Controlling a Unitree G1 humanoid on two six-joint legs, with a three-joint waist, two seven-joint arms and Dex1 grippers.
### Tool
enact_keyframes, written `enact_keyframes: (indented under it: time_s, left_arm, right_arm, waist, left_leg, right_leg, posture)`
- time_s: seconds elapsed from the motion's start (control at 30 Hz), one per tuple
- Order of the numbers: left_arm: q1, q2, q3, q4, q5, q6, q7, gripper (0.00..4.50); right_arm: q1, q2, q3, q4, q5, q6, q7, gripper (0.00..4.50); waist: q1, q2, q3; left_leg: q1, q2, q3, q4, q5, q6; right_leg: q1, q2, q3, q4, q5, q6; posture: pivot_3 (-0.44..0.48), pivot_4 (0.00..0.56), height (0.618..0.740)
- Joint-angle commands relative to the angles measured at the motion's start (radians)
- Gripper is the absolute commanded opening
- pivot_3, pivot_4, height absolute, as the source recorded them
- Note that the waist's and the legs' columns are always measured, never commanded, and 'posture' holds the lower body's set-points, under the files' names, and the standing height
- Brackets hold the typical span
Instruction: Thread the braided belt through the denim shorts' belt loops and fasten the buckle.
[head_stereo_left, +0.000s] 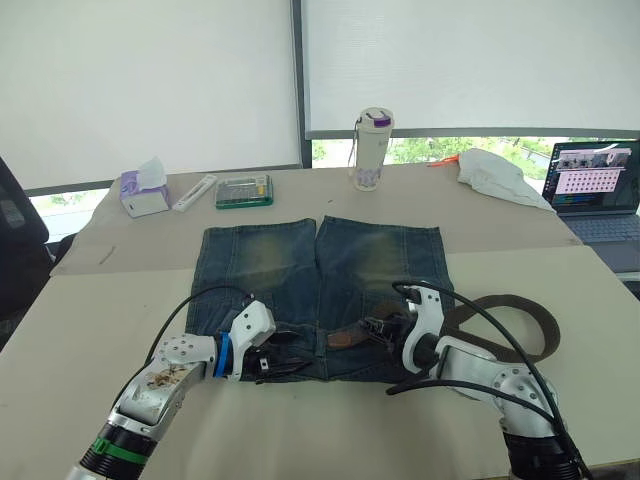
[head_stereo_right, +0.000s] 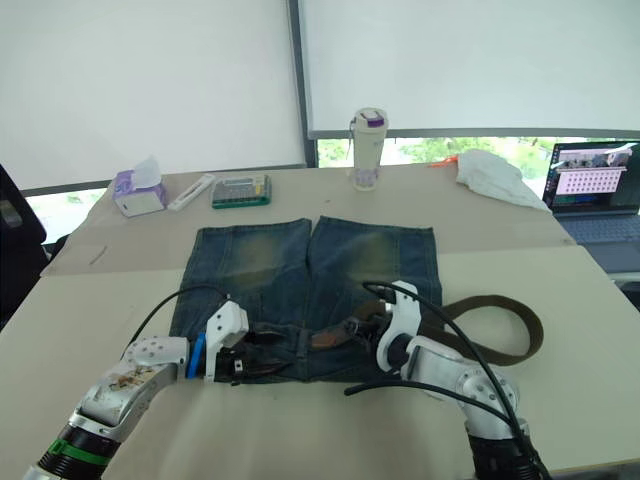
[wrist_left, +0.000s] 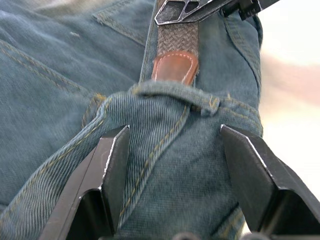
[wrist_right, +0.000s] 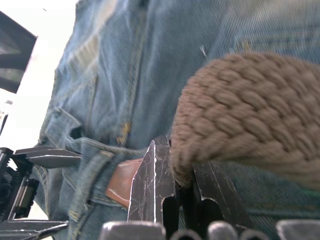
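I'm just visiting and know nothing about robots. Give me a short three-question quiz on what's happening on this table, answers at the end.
1. True or false: the right gripper is shut on the braided belt.
2. The left gripper has its fingers: A) closed on the belt, B) open around a fold of the denim shorts, C) lifted off the table.
3. Fill in: the belt's brown leather tip lies at the edge of a denim belt ____.

Key: 1 true; 2 B; 3 loop.
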Motion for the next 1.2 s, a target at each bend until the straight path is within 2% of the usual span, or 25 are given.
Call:
enact_keyframes:
  time_s: [0.03,0.23,0.47,0.57,0.77,1.0,1.2]
  left_arm:
    - [0.015,0.027,-0.011,0.050,0.052,-0.062,-0.027,3.04]
    - [0.005,-0.007,-0.060,0.126,0.118,-0.138,-0.017,3.04]
    - [-0.050,-0.127,-0.102,0.167,0.126,-0.111,0.020,3.04]
    - [-0.082,-0.175,-0.115,0.181,0.120,-0.095,0.015,3.04]
    - [-0.105,-0.200,-0.099,0.189,0.102,-0.057,-0.004,3.04]
    - [-0.105,-0.174,0.002,0.102,-0.032,0.163,0.007,3.04]
    - [-0.136,-0.134,0.137,0.024,-0.268,0.545,0.031,3.04]
  right_arm:
    - [-0.002,0.027,0.000,-0.035,0.053,0.020,-0.007,0.00]
    - [-0.025,0.025,0.017,-0.055,0.032,0.027,0.016,0.00]
    - [0.002,-0.019,-0.050,-0.103,0.063,0.003,0.012,0.00]
    - [0.010,-0.001,-0.033,-0.107,0.017,-0.020,0.009,0.00]
    - [0.002,0.065,0.020,-0.092,-0.108,-0.075,0.040,0.00]
    - [0.011,0.110,0.047,-0.078,-0.180,-0.098,0.112,0.00]
    - [0.016,0.158,0.004,-0.067,-0.160,-0.112,0.146,0.00]
  waist:
    - [-0.002,0.001,-0.001]
    - [-0.001,0.004,-0.002]
    - [0.028,0.005,-0.003]
    - [0.032,0.005,-0.003]
    - [0.025,0.004,-0.004]
    - [0.016,0.004,-0.004]
    - [-0.004,0.004,-0.003]
  left_leg:
    - [0.000,0.000,0.000,0.000,0.000,0.000]
    - [0.000,0.000,0.000,0.000,0.000,0.000]
    - [0.000,-0.004,0.000,0.002,-0.002,0.003]
    - [0.000,-0.006,-0.001,0.002,-0.002,0.003]
    - [0.000,-0.007,-0.001,0.002,-0.001,0.003]
    - [0.000,-0.006,-0.001,0.002,-0.001,0.002]
    - [0.000,-0.004,-0.001,0.002,0.000,0.001]
  right_leg:
    - [0.000,0.000,0.000,0.000,0.000,0.000]
    - [0.000,0.000,0.000,0.000,0.000,0.000]
    - [0.002,-0.001,-0.002,-0.001,0.000,0.000]
    - [0.003,-0.002,-0.002,-0.001,0.000,0.000]
    - [0.003,-0.005,-0.002,0.000,0.000,0.000]
    - [0.001,-0.004,-0.002,0.001,0.000,0.000]
    - [-0.001,-0.001,-0.002,0.003,0.000,0.000]
  posture:
    - [0.000,0.150,0.740]
    - [0.000,0.150,0.740]
    - [0.000,0.150,0.740]
    - [0.000,0.150,0.740]
    - [0.000,0.150,0.740]
    - [0.000,0.150,0.740]
    - [0.000,0.150,0.740]
